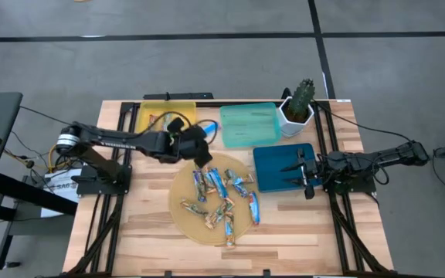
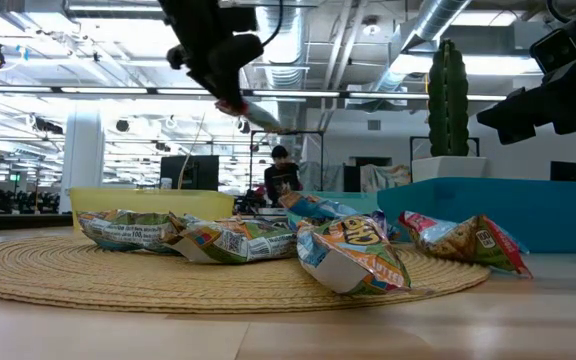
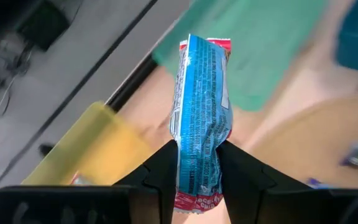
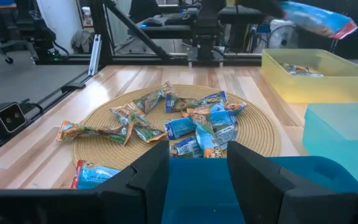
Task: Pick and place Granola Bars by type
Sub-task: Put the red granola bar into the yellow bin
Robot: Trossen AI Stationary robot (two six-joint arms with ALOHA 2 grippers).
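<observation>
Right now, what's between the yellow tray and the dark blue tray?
High view: the teal tray lies between the yellow tray and the dark blue tray, with the left gripper holding a blue bar nearby.

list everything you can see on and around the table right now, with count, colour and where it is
woven mat: one, tan, round, front centre of the table
granola bars on the mat: about a dozen, blue-and-white and orange-tan, piled on the mat, one blue one at its right edge
held granola bar: one, blue with red ends, lifted above the mat's far left edge
yellow tray: one, far left, with at least one bar inside
teal tray: one, far centre
blue tray: one, right of the mat
cactus in white pot: one, green, far right
person: one, in the room behind
left claw: shut on the held bar
right claw: open, over the blue tray
</observation>
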